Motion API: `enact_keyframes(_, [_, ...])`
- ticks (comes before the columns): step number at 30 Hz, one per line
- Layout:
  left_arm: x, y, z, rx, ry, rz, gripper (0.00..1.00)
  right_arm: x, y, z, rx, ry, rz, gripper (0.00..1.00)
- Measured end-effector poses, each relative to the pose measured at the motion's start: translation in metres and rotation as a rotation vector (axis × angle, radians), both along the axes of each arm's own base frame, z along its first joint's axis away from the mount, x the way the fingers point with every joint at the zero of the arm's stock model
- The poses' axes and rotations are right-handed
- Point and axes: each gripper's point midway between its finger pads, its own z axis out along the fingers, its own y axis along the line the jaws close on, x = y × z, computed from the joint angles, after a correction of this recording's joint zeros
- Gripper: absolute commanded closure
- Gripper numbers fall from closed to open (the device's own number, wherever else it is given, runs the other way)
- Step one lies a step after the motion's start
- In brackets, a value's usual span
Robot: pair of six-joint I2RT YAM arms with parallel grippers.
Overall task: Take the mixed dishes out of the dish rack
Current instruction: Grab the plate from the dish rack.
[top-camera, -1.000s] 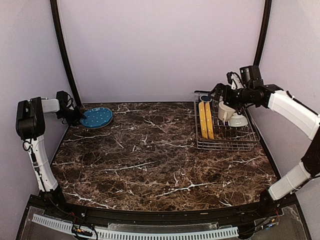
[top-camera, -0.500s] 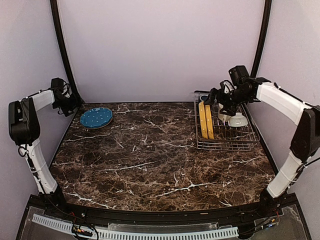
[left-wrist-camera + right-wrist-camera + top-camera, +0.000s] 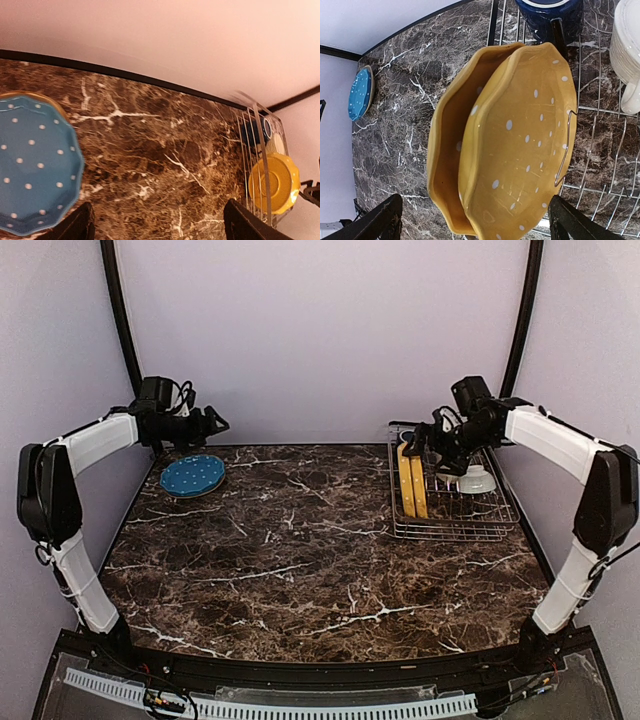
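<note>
The blue plate [image 3: 193, 475] lies flat on the dark bench [image 3: 300, 570] in the far left corner of the top view. It is out of the rack [image 3: 455, 536]. The left pincer [image 3: 215, 424] hangs in the air just above and behind that plate. Its two fingers are wide apart and nothing is between them. It does not touch the plate. The rack sits at the far right of the bench. Two yellow plates [image 3: 411, 480] stand on edge in the left part of the rack, one pressed close to the other. A navy mug [image 3: 550, 15] sits in the rack just behind the plates. A cream mug [image 3: 627, 45] sits in the rack to the right of them. The right pincer [image 3: 425, 442] hovers over the back of the rack, near the top of the yellow plates. Its fingers are spread as wide as they go. In the right wrist view the plates show between the two fingers, and the fingers hold nothing.
</note>
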Motion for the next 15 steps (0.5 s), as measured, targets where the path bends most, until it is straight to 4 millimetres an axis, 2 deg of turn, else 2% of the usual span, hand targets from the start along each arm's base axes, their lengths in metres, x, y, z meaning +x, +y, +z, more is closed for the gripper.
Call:
enact_keyframes(3, [-0.012,-0.044,0.000,-0.011,0.001,-0.098,0.12,0.003,0.002,-0.007,-0.003,0.006,0.015,0.04])
enact_keyframes(6, [-0.024,-0.078,0.000,-0.018,0.001,-0.175,0.12,0.007,0.004,-0.010,-0.010,0.003,0.036,0.09])
enact_keyframes(10, [-0.035,-0.104,0.001,-0.020,-0.002,-0.231,0.12,0.018,0.011,-0.005,-0.016,-0.010,0.072,0.15])
enact_keyframes(15, [-0.042,-0.119,0.001,-0.022,-0.002,-0.267,0.12,0.024,0.015,-0.007,-0.030,0.003,0.116,0.20])
